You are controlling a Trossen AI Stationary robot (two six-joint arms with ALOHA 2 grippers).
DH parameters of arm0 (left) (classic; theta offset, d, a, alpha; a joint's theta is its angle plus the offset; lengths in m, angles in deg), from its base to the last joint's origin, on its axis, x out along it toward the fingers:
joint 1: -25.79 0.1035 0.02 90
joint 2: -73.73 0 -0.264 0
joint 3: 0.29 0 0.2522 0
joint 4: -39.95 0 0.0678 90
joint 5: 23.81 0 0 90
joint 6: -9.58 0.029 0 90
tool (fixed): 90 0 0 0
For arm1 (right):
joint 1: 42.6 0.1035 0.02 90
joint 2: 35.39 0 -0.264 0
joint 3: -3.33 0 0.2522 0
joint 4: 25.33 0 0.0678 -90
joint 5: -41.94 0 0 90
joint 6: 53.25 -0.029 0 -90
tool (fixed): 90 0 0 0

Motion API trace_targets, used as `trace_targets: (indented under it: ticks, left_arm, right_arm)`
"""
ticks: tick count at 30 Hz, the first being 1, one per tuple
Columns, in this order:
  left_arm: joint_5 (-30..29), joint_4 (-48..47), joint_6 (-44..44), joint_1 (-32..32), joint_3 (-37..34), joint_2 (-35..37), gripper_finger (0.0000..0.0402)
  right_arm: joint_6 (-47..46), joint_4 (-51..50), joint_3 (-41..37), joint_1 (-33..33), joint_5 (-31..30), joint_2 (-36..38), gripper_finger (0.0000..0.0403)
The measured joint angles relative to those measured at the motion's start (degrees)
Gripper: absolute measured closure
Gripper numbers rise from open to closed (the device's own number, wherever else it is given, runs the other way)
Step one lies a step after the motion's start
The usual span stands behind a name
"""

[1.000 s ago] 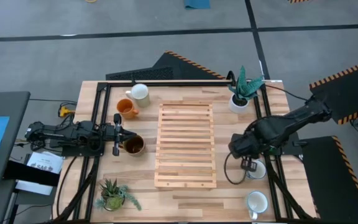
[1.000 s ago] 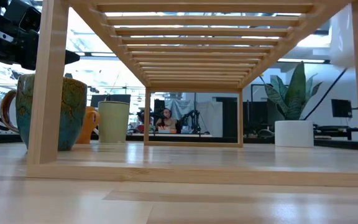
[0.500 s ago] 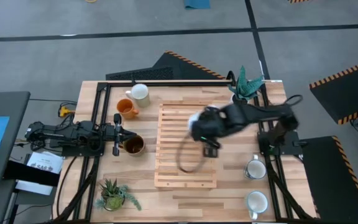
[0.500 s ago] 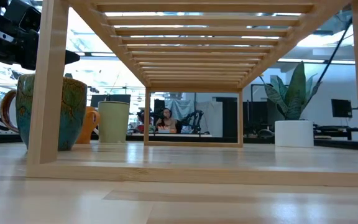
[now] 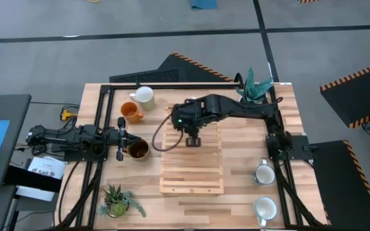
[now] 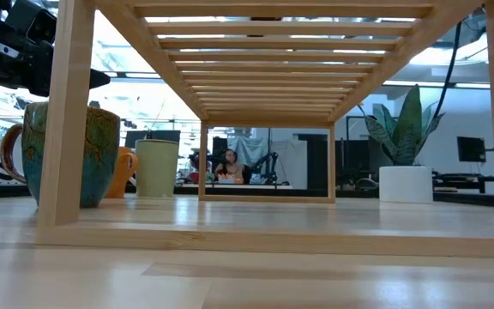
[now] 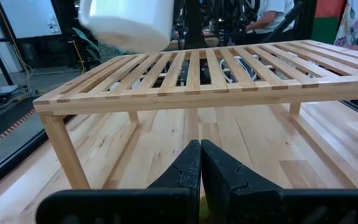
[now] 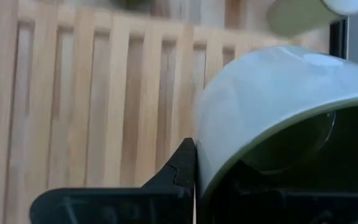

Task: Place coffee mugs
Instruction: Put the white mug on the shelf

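My right gripper hovers over the far left part of the slatted wooden rack and is shut on a pale mug with an olive-green inside. From the left wrist view this mug shows above the rack; from above the gripper hides it. A pale mug, an orange mug and a brown-centred mug stand left of the rack. Two more mugs stand at the right. My left gripper is shut and waits by the brown-centred mug. My right gripper holds the pale mug by its wall near the rim. One finger lies against the outer wall and the mug hides the other. The gripper comes from above. The mug is lifted clear above the rack and sits tilted in the hold.
A white pot with a teal plant stands at the far right corner, partly under the right arm. A small spiky green plant sits at the near left. Black frame rails run along both table sides. People show in the room behind.
My right gripper has swept from beside the two mugs at the table's right, toward the left and far edges, and now hangs over the rack's far left part with the pale mug. The left arm and the other mugs have kept still.
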Motion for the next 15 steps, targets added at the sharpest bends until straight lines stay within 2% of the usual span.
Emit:
trace_targets:
  ticks: [5,15]
  left_arm:
    - [0.0,0.0,0.0,0.0,0.0,0.0,0.0402]
    - [0.0,0.0,0.0,0.0,0.0,0.0,0.0401]
  right_arm:
    - [1.1,4.7,0.2,-1.3,1.9,-0.9,0.0361]
    - [1.1,6.0,0.4,-3.3,2.4,-4.0,0.0361]
